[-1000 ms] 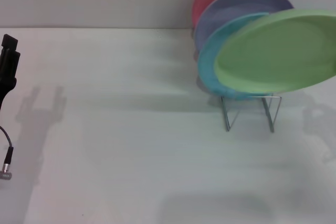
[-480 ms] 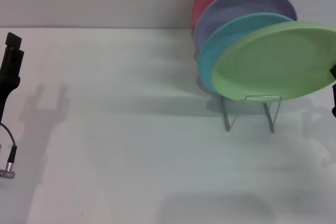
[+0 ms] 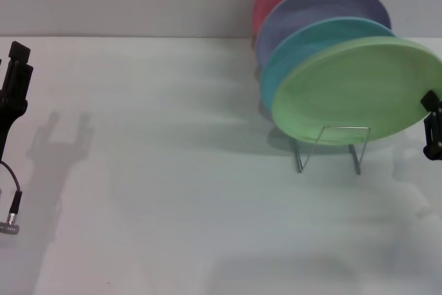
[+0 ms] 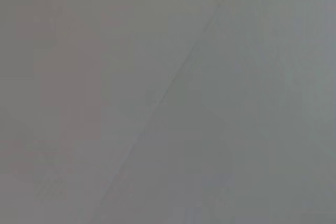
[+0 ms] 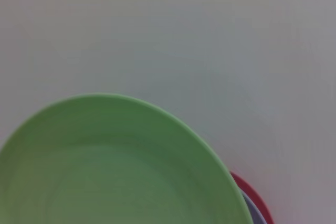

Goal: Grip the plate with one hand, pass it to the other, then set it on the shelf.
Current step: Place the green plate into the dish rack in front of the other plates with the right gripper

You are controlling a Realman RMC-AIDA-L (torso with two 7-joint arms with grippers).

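Plate (image 3: 356, 91) beside right gripper (image 3: 431, 126)

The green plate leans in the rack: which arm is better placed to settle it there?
Right. The right gripper is at the green plate rim; the left gripper is far across the table.

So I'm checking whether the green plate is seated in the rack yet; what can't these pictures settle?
- Head view: the plate hides the shelf slots behind it.
- Head view: the right claw is cut off by the edge; its grip is unclear.
- Right wrist view: the plate fills the foreground; no rack shows.
- Left wrist view: only a blank surface.
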